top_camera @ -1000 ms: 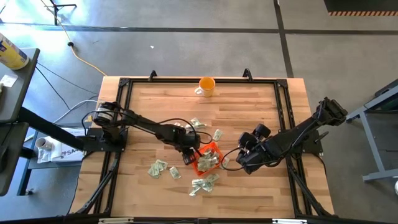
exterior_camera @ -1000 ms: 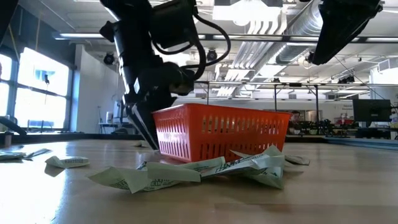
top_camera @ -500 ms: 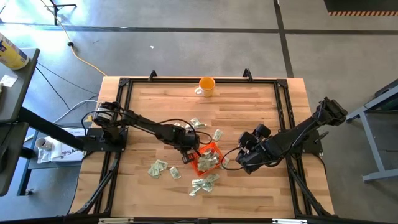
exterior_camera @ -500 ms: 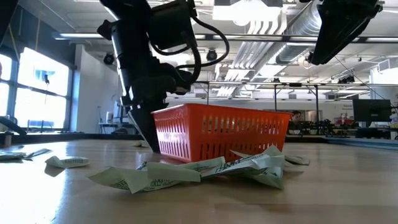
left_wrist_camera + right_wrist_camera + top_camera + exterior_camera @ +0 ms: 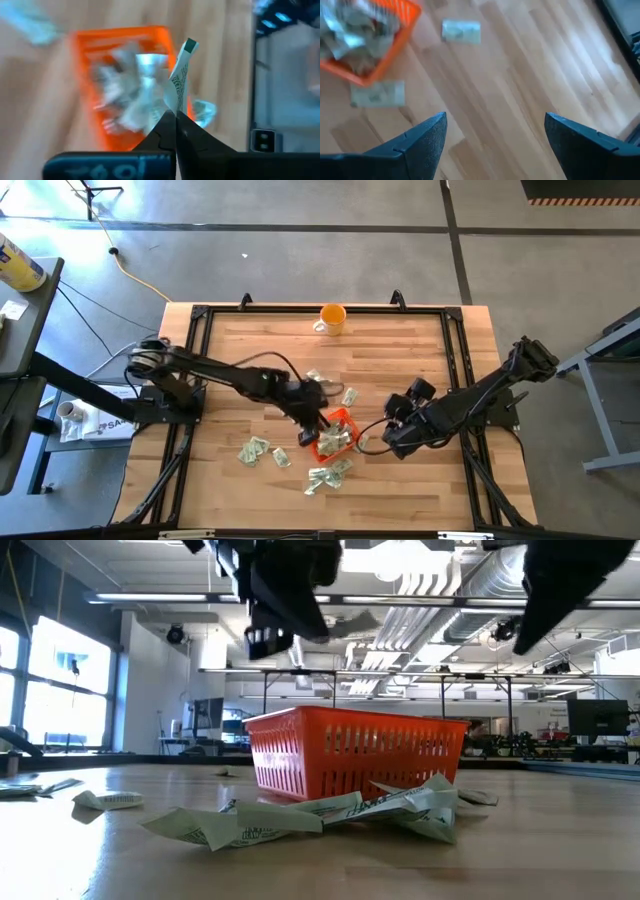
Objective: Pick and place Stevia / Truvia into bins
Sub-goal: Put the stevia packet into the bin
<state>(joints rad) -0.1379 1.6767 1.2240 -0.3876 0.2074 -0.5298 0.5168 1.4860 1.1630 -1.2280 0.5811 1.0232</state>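
the pale butcher-block wooden table point(image 5: 400, 470) in its black metal frame fills the high view, and two dark jointed arms reach inward from nine and three o'clock. the left gripper point(image 5: 175, 116) hangs above the small shallow square orange-red slatted plastic tray point(image 5: 335, 434), which sits a little toward six o'clock of the table's middle; its two dark fingers are pressed together on one pale green and white paper sachet point(image 5: 180, 75), which stands up from the fingertips over the tray. in the low view that gripper is raised clear of the tray's rim, up at twelve o'clock. the right gripper point(image 5: 492, 137) waits just at three o'clock of the tray, lifted off the wood, its fingers spread wide apart with nothing between them. the tray already holds a loose heap of crumpled sachets point(image 5: 132, 92). more sachets lie on the bare wood around it: a cluster point(image 5: 328, 474) at six o'clock touching the tray's foot, a few point(image 5: 262, 451) at eight o'clock, and several point(image 5: 318, 379) at twelve o'clock. a round orange mug with a white handle point(image 5: 331, 318) stands well apart at the twelve o'clock edge of the table.
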